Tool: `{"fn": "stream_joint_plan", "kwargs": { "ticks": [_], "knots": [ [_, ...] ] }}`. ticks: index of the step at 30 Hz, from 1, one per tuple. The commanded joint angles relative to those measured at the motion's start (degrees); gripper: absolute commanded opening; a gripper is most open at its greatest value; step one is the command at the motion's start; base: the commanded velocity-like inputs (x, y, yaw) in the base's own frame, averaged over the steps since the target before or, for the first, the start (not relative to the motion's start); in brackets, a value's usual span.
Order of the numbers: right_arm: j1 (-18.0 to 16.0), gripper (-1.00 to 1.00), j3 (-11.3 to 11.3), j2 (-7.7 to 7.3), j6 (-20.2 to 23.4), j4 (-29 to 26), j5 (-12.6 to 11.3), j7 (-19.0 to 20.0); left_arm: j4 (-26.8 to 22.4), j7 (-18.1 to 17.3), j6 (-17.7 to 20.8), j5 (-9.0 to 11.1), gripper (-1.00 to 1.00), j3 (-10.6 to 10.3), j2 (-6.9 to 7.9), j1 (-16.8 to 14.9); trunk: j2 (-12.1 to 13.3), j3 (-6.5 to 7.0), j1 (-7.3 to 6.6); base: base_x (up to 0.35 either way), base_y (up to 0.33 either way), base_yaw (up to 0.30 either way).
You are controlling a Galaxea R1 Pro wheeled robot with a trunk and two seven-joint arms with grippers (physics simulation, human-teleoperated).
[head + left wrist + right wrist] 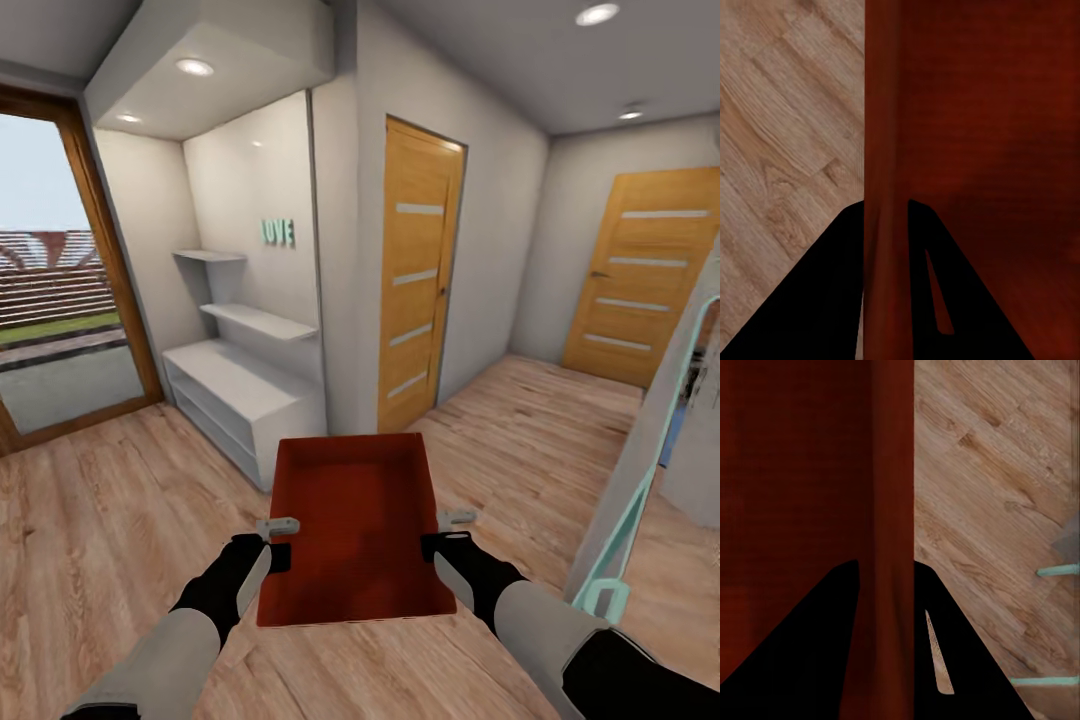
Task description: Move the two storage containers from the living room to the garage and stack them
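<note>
Grippers, left gripper (278, 541) and right gripper (448, 533), clamp storage container (355, 530) walls

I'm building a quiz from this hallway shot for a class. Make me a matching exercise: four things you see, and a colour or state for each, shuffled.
Things:
1. bin
2. nearer door
3. shelves
4. left gripper

Colour or state:
A. white, set in a wall recess
B. red-orange, carried above the wood floor
C. orange-brown with pale strips
D. fingers clamped on a bin wall

Pairs: 1-B, 2-C, 3-A, 4-D
</note>
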Motion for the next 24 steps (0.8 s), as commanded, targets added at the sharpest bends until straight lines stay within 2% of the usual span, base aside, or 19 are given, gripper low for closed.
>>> {"fn": "stream_joint_plan", "kwargs": {
  "ticks": [1, 24],
  "knots": [
    [-0.09, -1.00, 0.41, -0.05, -0.17, -1.08, -0.21, -0.22, -0.01, 0.81, 0.64, -1.57, -1.00, 0.29, 0.14, 0.02, -0.11, -0.10, 0.07, 0.323, 0.000, -0.245],
    [-0.07, -1.00, 0.41, 0.01, -0.17, -1.08, -0.21, -0.22, 0.06, 0.81, 0.64, -1.62, -1.00, 0.27, 0.14, 0.02, -0.11, -0.10, 0.07, 0.323, 0.000, -0.240]
  ]
}}
